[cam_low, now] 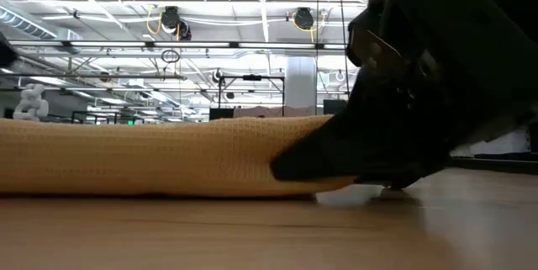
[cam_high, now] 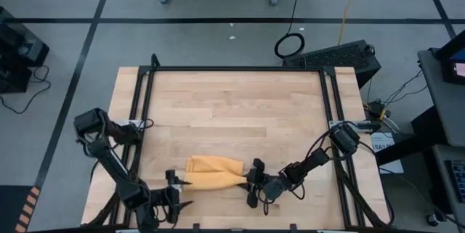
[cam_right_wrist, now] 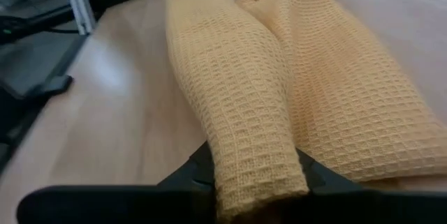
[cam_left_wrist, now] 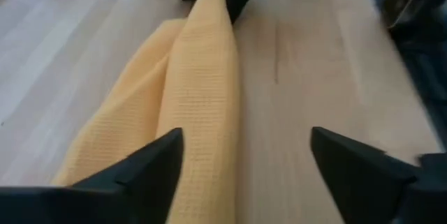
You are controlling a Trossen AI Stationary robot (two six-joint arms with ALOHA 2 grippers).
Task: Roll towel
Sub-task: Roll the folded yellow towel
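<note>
Yellow towel (cam_high: 215,173) rolled on tabletop (cam_high: 232,109); right gripper (cam_high: 253,183) fingers clamped on one end; left gripper (cam_high: 176,194) fingers apart at other end.

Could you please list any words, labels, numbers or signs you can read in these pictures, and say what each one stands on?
None can be read.
White labels on the table frame, beside each arm's base in the high view: too small to read.
Green lit sign in the room behind the towel, low view: too blurred to read.
The towel itself shows no print.
</note>
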